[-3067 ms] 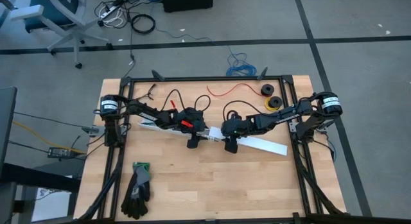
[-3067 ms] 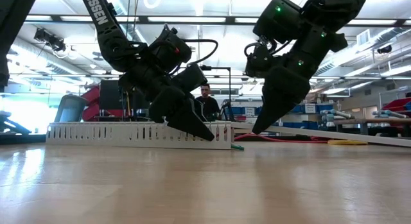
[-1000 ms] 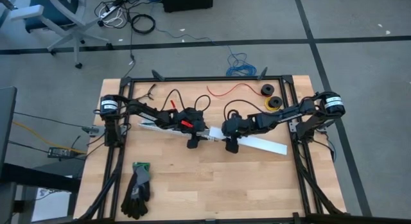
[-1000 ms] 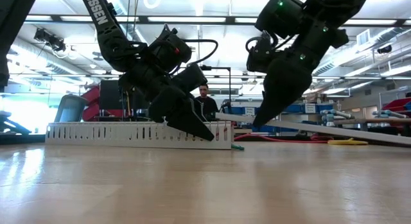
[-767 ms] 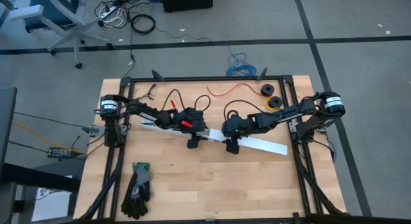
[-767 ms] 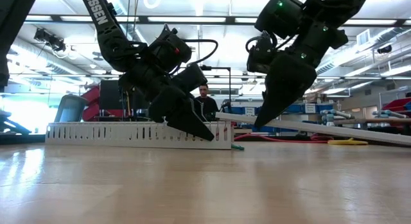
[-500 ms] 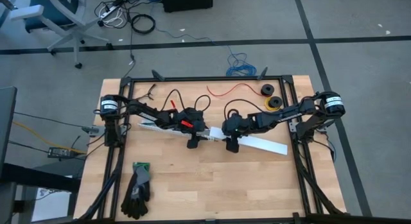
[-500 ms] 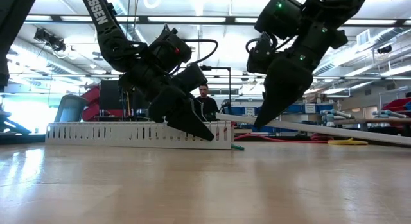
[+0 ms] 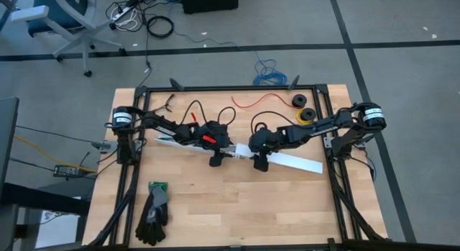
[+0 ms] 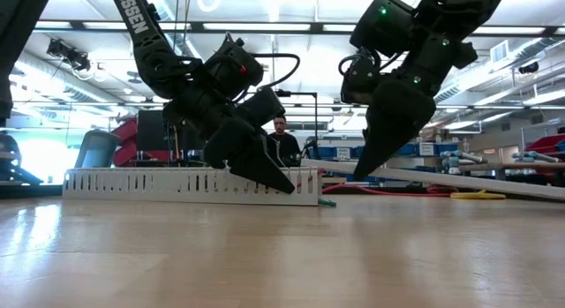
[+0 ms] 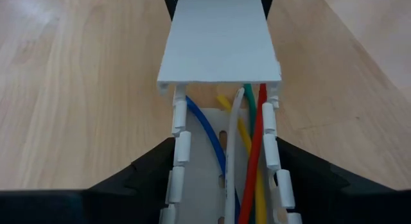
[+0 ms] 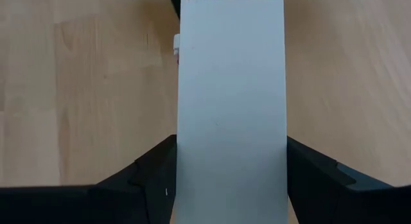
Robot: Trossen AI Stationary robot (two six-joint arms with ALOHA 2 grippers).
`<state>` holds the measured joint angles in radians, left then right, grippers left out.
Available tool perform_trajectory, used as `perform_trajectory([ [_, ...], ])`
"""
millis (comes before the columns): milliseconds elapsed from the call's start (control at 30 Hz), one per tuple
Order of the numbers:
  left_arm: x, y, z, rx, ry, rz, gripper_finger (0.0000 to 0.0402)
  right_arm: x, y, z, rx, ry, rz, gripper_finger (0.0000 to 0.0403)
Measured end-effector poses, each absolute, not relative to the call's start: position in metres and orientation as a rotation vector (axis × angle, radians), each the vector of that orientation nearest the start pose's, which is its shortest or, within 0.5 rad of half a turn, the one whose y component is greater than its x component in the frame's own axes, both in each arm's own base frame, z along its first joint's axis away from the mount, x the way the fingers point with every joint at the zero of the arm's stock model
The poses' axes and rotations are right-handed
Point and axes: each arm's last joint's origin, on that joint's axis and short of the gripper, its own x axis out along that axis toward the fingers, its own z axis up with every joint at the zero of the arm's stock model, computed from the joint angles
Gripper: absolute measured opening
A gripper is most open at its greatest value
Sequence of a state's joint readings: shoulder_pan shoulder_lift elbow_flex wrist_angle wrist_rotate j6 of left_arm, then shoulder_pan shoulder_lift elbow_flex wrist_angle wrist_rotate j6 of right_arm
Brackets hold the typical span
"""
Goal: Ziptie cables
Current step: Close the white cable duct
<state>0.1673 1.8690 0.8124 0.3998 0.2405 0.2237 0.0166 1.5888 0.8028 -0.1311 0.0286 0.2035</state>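
Coloured cables (image 11: pixel 247 153) lengthwise inside slotted channel (image 11: pixel 180 147)

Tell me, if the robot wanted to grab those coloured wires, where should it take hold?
Probably from above, at the uncovered stretch of the slotted white channel, where the cables lie bare. Farther along they run under the flat white cover. The left gripper straddles the channel's side walls there; the right gripper straddles the cover.

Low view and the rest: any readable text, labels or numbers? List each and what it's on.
"OSSEN": white letters on the upper link of the dark arm at the low view's upper left; the word's start is cut off by the frame edge.
Signs and posters in the room behind the table, low view: too small and blurred to read.
High view: nothing legible.
Wrist views: no text on the white cover or the white channel.
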Motion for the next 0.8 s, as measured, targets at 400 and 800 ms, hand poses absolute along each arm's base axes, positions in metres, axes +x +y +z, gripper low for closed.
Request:
perform_trajectory([
  [400,0.343,0.051,0.114,0.08,0.63,-0.141,0.0243,0.304,0.003,0.153,0.154,0.903,-0.122,0.0231],
  [800,0.343,0.051,0.114,0.082,0.63,-0.141,0.0243,0.299,-0.002,0.171,0.168,0.847,-0.089,0.0231],
])
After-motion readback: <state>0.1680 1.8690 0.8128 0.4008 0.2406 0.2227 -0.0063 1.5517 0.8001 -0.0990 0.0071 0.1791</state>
